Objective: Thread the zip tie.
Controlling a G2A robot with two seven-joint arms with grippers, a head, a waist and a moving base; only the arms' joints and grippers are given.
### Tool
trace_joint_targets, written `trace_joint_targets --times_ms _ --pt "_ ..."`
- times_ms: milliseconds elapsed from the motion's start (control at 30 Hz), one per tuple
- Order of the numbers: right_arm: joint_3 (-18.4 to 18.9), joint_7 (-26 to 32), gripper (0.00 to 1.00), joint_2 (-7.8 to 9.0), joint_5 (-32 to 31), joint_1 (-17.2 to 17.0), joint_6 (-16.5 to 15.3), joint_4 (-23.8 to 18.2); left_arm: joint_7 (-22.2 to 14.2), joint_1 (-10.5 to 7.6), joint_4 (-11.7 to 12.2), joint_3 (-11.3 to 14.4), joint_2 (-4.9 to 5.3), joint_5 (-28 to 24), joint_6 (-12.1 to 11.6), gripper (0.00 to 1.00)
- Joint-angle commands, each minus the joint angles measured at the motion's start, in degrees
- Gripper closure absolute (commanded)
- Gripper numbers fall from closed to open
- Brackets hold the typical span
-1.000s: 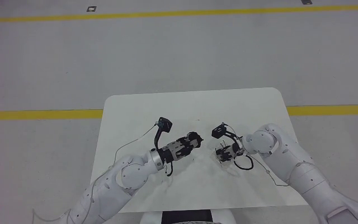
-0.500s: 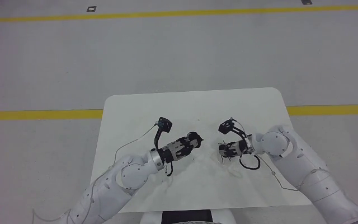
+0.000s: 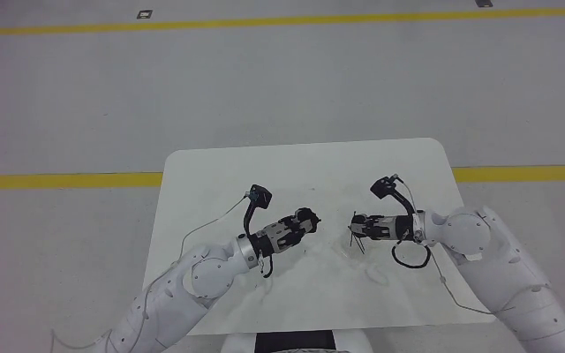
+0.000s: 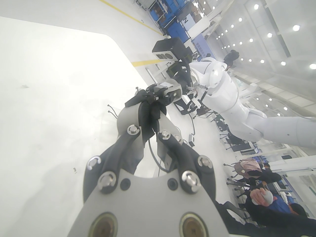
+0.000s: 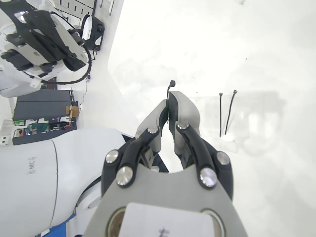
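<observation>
White glossy shells here in the top view: the left arm (image 3: 190, 282) comes in from the lower left of the frame, the right arm (image 3: 494, 265) from the lower right, both rounded at the joints. The left gripper (image 3: 307, 217) is black and silver, with a black camera box (image 3: 259, 192) on a stalk above it and a thin grey cable (image 3: 216, 221) trailing back. The right gripper (image 3: 355, 231) looks the same, with a black cable (image 3: 408, 259) curling under its wrist. In the left wrist view there's a grey metal plate (image 4: 145, 198), black linkages (image 4: 116, 154) and bright round screws (image 4: 187, 177). In the right wrist view, ribbed black pads (image 5: 172, 109), a white label (image 5: 163, 220) at the bottom edge and a small grey marking (image 5: 31, 165) at lower left.
</observation>
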Motion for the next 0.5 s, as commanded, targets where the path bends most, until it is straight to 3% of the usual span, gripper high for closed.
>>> trace_joint_targets --times_ms 0,267,467 --pt "-0.04 0.04 1.0 -0.01 -0.05 0.03 0.0 0.01 0.0 0.0 0.0 0.0 0.0 0.0 0.0 1.0" --pt "-0.04 -0.35 1.0 -0.03 -0.02 -0.02 0.08 0.0 0.0 0.0 0.0 0.0 0.0 0.0 0.0 1.0" --pt "1.97 -11.41 1.0 -0.13 0.29 -3.35 0.0 -4.6 2.65 1.01 0.68 0.3 -0.3 -3.23 0.0 1.0"
